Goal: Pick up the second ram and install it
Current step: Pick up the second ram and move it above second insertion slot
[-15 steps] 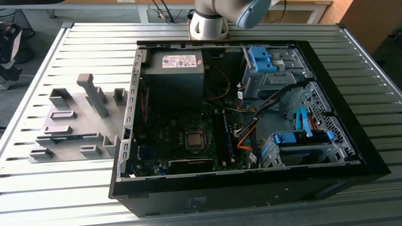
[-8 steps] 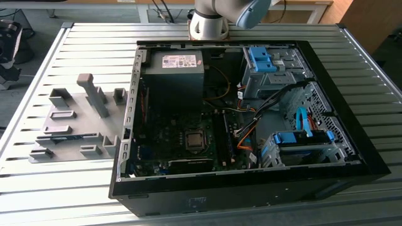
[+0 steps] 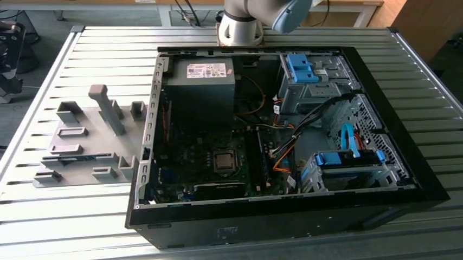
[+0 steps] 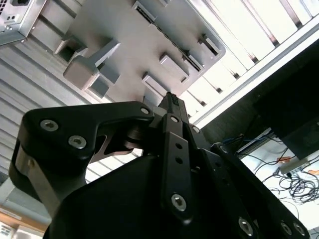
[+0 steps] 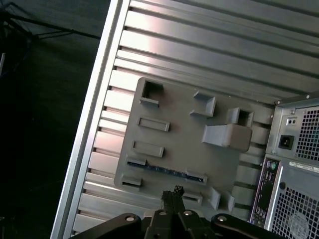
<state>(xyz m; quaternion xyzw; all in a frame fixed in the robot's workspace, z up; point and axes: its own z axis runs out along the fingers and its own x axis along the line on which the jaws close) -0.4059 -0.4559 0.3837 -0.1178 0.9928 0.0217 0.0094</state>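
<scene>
The second ram [image 5: 167, 171] is a thin, dark blue-green stick lying on edge between two blocks of the grey holder plate [image 5: 179, 132]. In the exterior view the ram [image 3: 79, 157] shows as a bluish strip near the front of the holder plate [image 3: 87, 124], to the left of the computer case. My gripper [image 5: 172, 192] hangs high above the plate, a little off the ram's side, with its fingers together and nothing between them. In the second wrist view the gripper [image 4: 171, 99] points down at the same plate [image 4: 124, 30].
An open black computer case [image 3: 405, 200] lies on the slatted metal table [image 3: 101, 54], with its motherboard [image 3: 210, 162], power supply [image 3: 203, 81] and blue drive cages [image 3: 340, 162] exposed. The arm's base [image 3: 242, 24] stands behind the case. A tall grey post [image 3: 108, 108] rises from the plate.
</scene>
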